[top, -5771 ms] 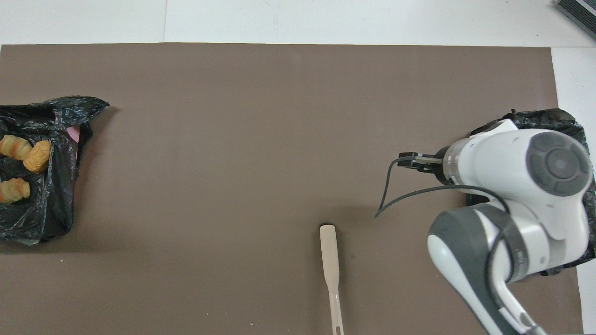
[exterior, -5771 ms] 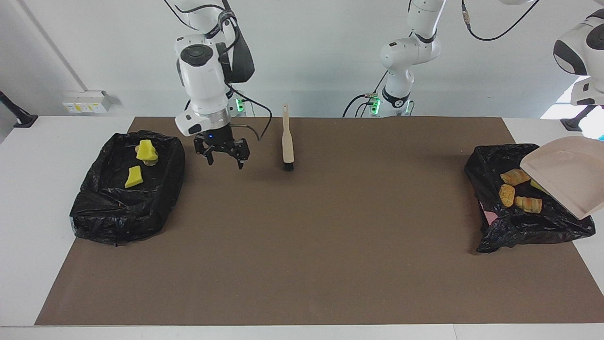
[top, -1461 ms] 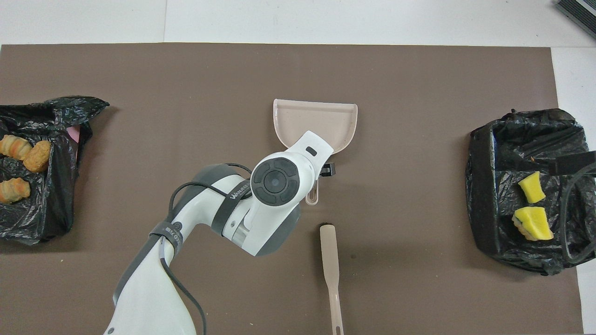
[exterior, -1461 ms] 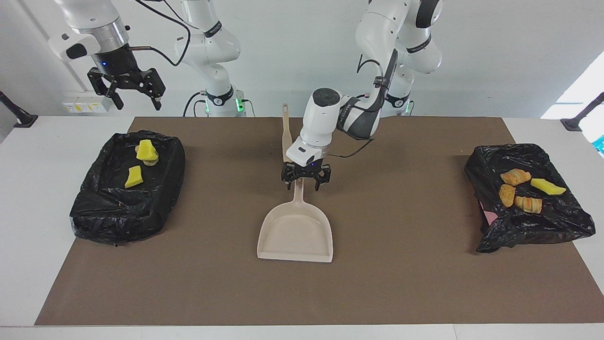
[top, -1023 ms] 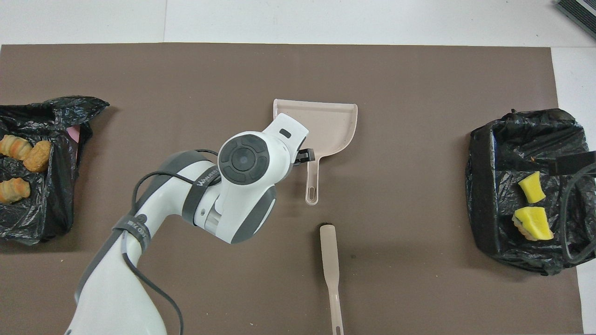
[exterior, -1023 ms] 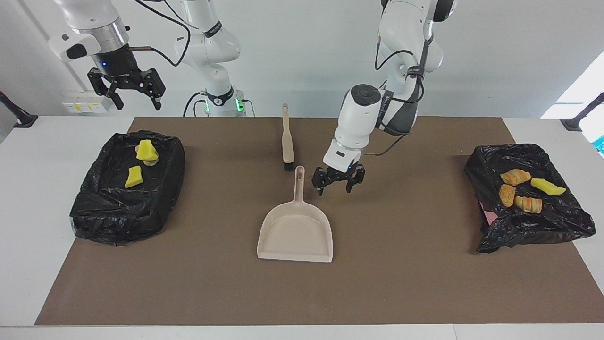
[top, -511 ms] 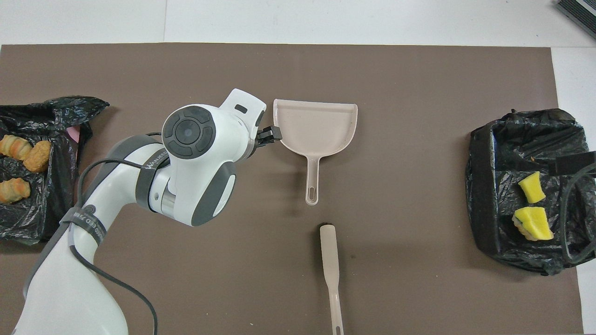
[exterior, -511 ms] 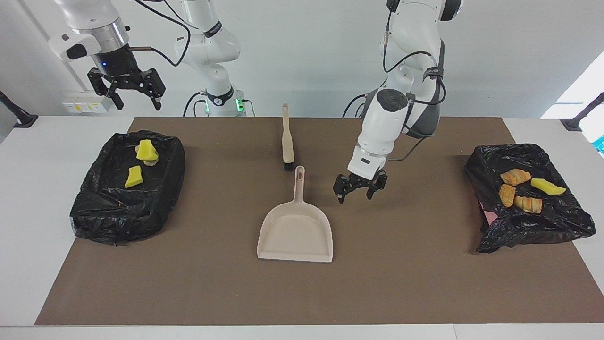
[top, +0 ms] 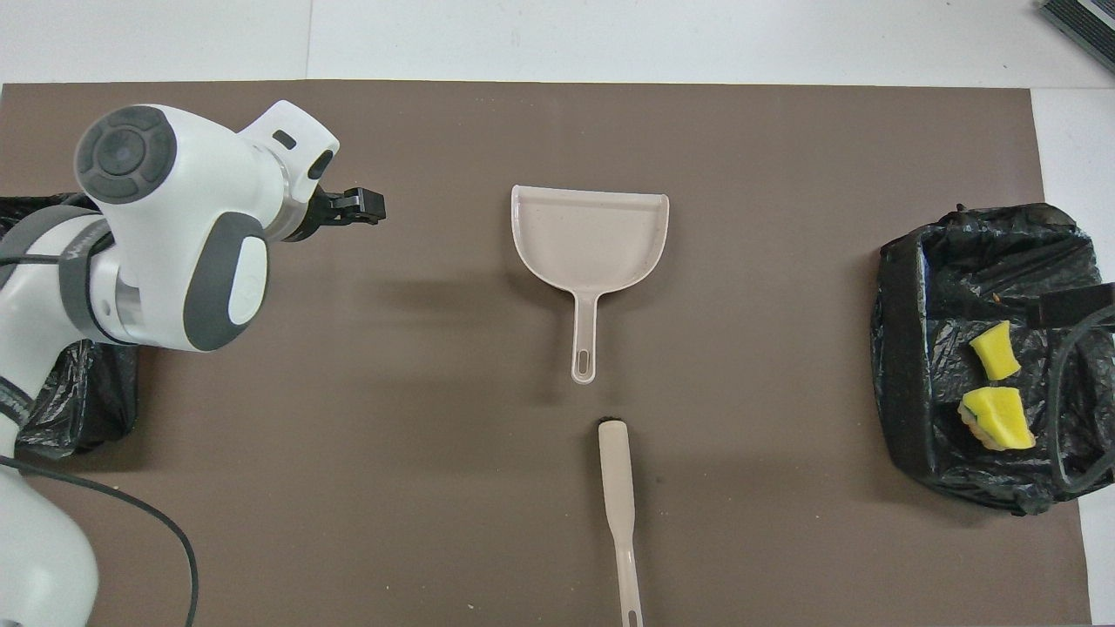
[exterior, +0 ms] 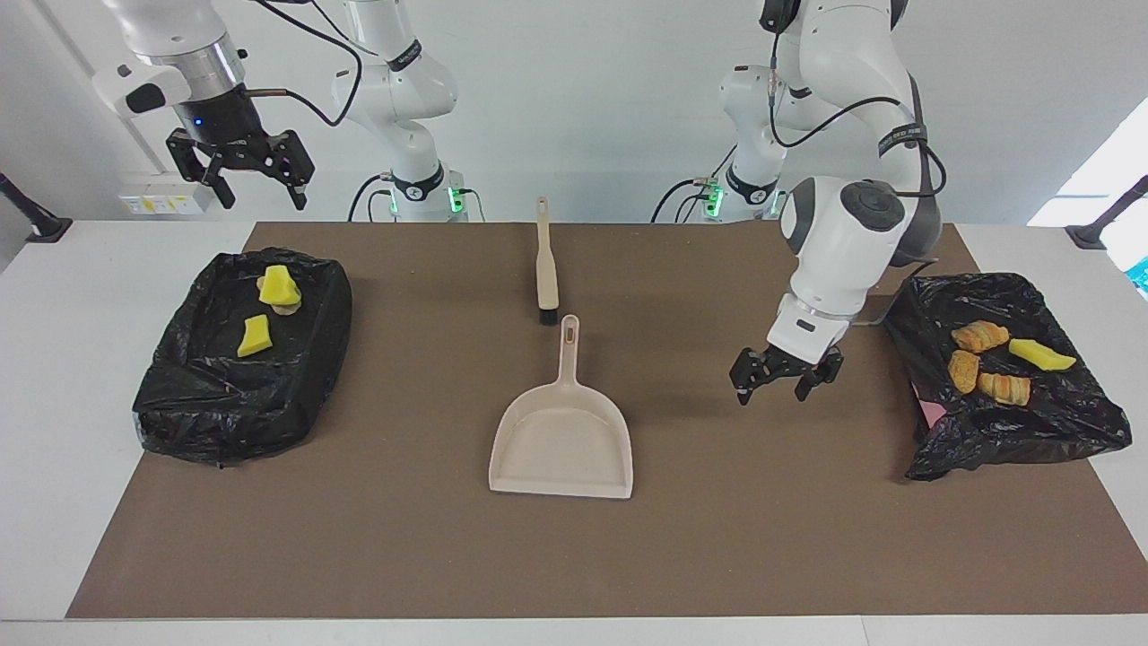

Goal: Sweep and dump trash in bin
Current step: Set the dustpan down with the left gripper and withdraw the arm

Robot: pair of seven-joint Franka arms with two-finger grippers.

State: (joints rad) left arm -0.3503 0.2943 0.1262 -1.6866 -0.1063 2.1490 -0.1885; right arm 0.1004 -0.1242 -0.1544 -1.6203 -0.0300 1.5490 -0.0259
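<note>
Beige dustpan [exterior: 561,438] flat on the brown mat [exterior: 717,538], mid-table, as landmark. Hand brush [exterior: 545,265] just beside its handle, nearer the robots. Left gripper [exterior: 781,375], jaws apart and empty, over mat between dustpan and the bin [exterior: 1058,431] with 4 trash scraps [exterior: 979,336]. Right gripper [exterior: 240,167], jaws apart, raised above the other bin [exterior: 206,404] with 2 yellow sponge pieces [exterior: 254,336].
</note>
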